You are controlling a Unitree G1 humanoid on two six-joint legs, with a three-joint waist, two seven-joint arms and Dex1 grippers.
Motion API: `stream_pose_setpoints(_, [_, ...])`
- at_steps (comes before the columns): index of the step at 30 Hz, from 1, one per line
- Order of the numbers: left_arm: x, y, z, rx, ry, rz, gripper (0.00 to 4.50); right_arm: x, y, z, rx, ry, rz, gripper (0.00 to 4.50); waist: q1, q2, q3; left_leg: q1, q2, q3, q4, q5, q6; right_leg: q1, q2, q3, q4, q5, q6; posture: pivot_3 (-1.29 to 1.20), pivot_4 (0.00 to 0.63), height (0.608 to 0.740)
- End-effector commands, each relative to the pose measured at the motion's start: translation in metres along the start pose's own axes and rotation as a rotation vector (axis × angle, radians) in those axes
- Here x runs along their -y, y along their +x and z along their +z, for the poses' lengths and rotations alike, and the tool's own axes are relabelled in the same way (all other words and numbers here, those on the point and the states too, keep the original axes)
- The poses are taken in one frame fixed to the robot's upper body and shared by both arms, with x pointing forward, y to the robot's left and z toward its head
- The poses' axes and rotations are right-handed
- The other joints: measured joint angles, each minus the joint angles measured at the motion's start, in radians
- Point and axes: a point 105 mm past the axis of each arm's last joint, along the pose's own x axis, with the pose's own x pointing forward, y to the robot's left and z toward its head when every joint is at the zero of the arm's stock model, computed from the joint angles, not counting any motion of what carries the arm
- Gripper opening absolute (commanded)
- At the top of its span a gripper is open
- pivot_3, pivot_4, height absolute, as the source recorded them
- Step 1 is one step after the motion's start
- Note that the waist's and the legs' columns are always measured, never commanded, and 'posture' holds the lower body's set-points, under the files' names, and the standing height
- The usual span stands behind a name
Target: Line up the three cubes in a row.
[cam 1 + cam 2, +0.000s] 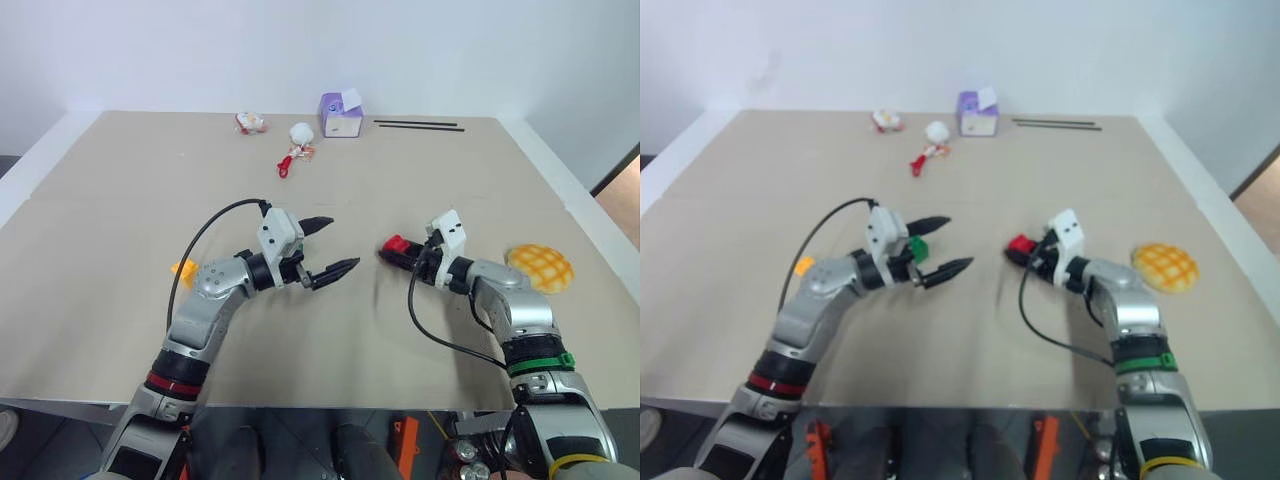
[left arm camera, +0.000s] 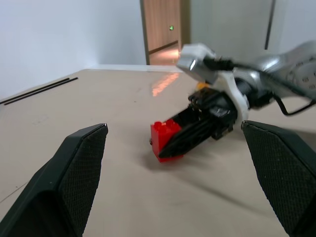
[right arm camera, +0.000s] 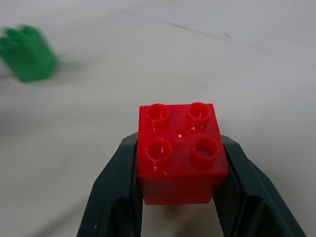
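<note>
My right gripper (image 1: 393,250) is shut on the red cube (image 3: 180,150), its two fingers pressed against opposite sides, studs facing up. The cube is low over the table, right of centre (image 1: 396,244). My left gripper (image 1: 342,244) stands open just to its left, pointing toward it, nothing between its fingers (image 2: 81,168). The green cube (image 1: 918,247) stands on the table behind the left gripper's fingers and shows as well in the right wrist view (image 3: 27,53). The yellow-orange cube (image 1: 183,269) lies to the left, beside my left forearm.
A round yellow bun (image 1: 540,267) lies right of my right arm. At the far edge stand a purple-and-white box (image 1: 340,115), two black sticks (image 1: 420,125) and small toys (image 1: 298,135). The beige table (image 1: 120,190) stretches between.
</note>
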Motion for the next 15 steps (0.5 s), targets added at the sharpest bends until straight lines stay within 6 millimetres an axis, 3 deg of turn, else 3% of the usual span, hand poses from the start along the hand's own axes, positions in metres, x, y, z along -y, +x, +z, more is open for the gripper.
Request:
stream_pose_setpoints(1, [0.01, -0.016, 0.01, 0.008, 0.047, -0.083, 4.5, -0.03, -0.012, 0.029, 0.045, -0.097, 0.202, 1.28, 0.0, 0.0, 0.0, 0.0, 0.0, 0.0, -0.001, 0.0, 0.0, 0.0, 0.0, 0.0, 0.0, -0.001, 0.0, 0.0, 0.15, 0.74])
stream_pose_setpoints(3, [0.016, -0.024, 0.008, -0.015, 0.051, -0.127, 4.5, -0.043, -0.015, 0.03, 0.032, -0.125, 0.284, 1.28, 0.0, 0.0, 0.0, 0.0, 0.0, 0.0, -0.002, 0.0, 0.0, 0.0, 0.0, -0.001, 0.0, -0.001, -0.001, 0.0, 0.15, 0.74])
stream_pose_setpoints(7, [0.03, -0.053, -0.004, -0.124, 0.073, -0.256, 4.5, -0.076, -0.029, 0.007, -0.092, -0.241, 0.518, 1.28, 0.0, 0.0, 0.0, 0.001, 0.001, -0.001, -0.002, 0.0, 0.0, 0.0, 0.0, -0.002, 0.0, -0.004, -0.005, 0.0, 0.15, 0.74])
stream_pose_setpoints(15, [0.041, -0.066, -0.009, -0.167, 0.066, -0.316, 4.5, -0.094, -0.035, -0.017, -0.151, -0.262, 0.617, 1.28, 0.001, 0.0, 0.0, 0.001, 0.001, 0.001, 0.001, 0.0, -0.001, 0.0, -0.001, -0.001, 0.0, -0.004, -0.006, 0.0, 0.15, 0.74])
